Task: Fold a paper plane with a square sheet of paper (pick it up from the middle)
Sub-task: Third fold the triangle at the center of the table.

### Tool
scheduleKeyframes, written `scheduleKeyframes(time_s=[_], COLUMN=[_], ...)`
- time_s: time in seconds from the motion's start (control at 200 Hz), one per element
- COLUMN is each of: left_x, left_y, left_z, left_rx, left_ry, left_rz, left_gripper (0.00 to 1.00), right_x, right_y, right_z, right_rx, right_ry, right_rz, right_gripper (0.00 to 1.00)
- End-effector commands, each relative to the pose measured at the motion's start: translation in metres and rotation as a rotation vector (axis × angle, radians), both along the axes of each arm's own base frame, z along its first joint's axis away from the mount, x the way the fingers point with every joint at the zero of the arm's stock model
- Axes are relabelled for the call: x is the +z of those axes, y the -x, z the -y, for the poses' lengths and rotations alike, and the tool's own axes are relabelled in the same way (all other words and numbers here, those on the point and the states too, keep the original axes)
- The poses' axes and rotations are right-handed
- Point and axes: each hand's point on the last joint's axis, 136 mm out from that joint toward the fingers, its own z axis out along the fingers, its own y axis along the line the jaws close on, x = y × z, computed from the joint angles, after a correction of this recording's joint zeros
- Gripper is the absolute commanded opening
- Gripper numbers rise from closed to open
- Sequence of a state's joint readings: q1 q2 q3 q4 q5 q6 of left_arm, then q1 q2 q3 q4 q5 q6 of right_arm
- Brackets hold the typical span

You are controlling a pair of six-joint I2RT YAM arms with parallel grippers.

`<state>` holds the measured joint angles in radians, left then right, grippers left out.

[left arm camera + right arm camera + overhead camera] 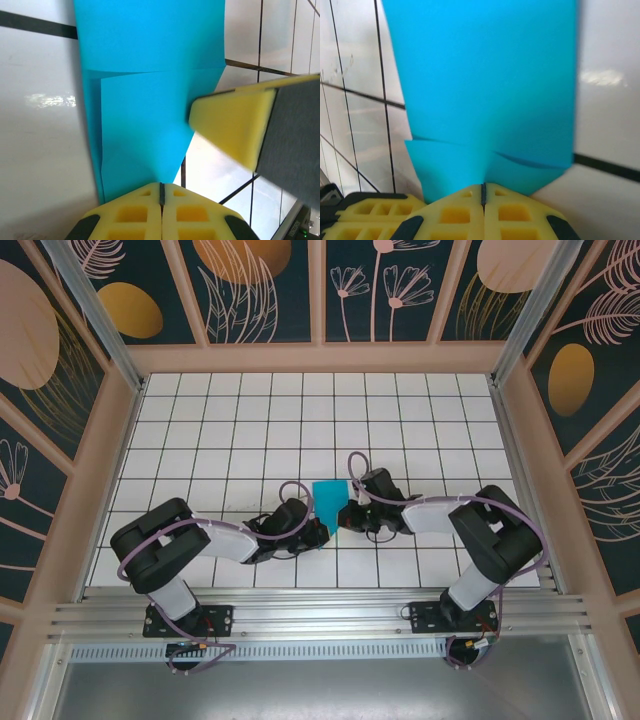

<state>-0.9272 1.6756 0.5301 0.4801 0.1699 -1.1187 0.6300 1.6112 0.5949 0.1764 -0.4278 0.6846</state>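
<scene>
**Both grippers closed over the teal sheet, mid-table**

Looking at a white tiled table with dark grid lines, boxed in by a pale wooden frame and dark wall panels printed with pink and orange leaves and flowers. Aluminium rail along the near edge, both arm bases bolted on there.

Roughly mid-table, a bit toward the near side: the sheet of paper. Plain teal-blue, already folded narrower, with overlapping layers and a crease line across it in the left wrist view. Tapers to a point at the near end. Can't tell whether lying flat on the tiles or lifted slightly.

Left gripper: yellow pads pressed flat together, zero gap, nipping that pointed tip of the sheet. Right gripper: pads squeezed together too, but no paper between them, sliding over the sheet. Coming at the sheet from the left and the right and ending up really near each other. One yellow finger of the right gripper right at the paper's edge in the left wrist view.
</scene>
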Motion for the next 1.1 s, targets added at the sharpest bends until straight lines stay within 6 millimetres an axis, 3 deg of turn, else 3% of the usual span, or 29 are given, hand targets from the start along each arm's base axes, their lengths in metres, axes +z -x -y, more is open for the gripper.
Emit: scheduleKeyframes(time_s=[0.0, 0.265, 0.615, 0.696, 0.926, 1.096], left_x=[-0.070, -0.072, -0.069, -0.067, -0.063, -0.060], left_y=[0.034, 0.037, 0.035, 0.034, 0.032, 0.030], left_z=[-0.062, -0.066, -0.064, -0.063, -0.059, -0.056], left_rx=[0.023, 0.025, 0.018, 0.015, 0.001, -0.008], left_ry=[-0.277, -0.285, -0.283, -0.279, -0.278, -0.276], left_rz=[-0.149, -0.155, -0.146, -0.141, -0.128, -0.122], left_gripper=[0.07, 0.07, 0.06, 0.07, 0.07, 0.07], right_x=[-0.015, -0.029, -0.023, -0.014, 0.035, 0.041], right_y=[-0.021, -0.035, -0.049, -0.049, -0.047, -0.028], right_z=[0.027, 0.049, 0.067, 0.062, 0.046, 0.016], right_rx=[-0.084, -0.144, -0.185, -0.170, -0.140, -0.030], right_ry=[0.093, 0.094, 0.105, 0.076, -0.034, -0.103], right_rz=[0.016, -0.008, 0.014, 0.023, 0.113, 0.107], right_gripper=[0.03, 0.03, 0.04, 0.04, 0.07, 0.08])
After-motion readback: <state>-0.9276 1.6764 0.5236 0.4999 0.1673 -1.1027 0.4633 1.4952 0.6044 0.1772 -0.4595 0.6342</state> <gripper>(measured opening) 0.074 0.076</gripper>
